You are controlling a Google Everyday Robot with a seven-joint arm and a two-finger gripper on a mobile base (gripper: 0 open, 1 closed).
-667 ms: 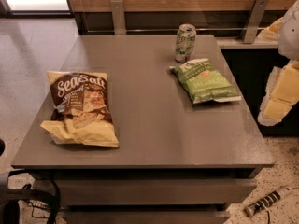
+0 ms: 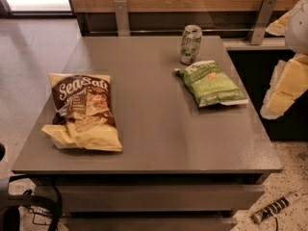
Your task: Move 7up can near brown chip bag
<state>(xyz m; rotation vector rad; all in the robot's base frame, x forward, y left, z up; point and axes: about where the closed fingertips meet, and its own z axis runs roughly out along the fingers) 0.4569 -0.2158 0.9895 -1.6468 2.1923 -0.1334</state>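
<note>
The 7up can [image 2: 190, 44] stands upright near the back edge of the grey table [image 2: 154, 129], right of centre. The brown chip bag [image 2: 83, 110] with "Sea Salt" lettering lies flat at the table's left side, far from the can. My gripper [image 2: 283, 90] shows as pale yellow and white parts at the right edge of the view, beyond the table's right side. It is well clear of the can and holds nothing that I can see.
A green jalapeno chip bag [image 2: 212, 83] lies just in front and to the right of the can. A wooden wall panel with metal brackets [image 2: 121, 16] runs behind the table. Black cables [image 2: 29, 203] lie on the floor at lower left, and a power strip [image 2: 275, 207] at lower right.
</note>
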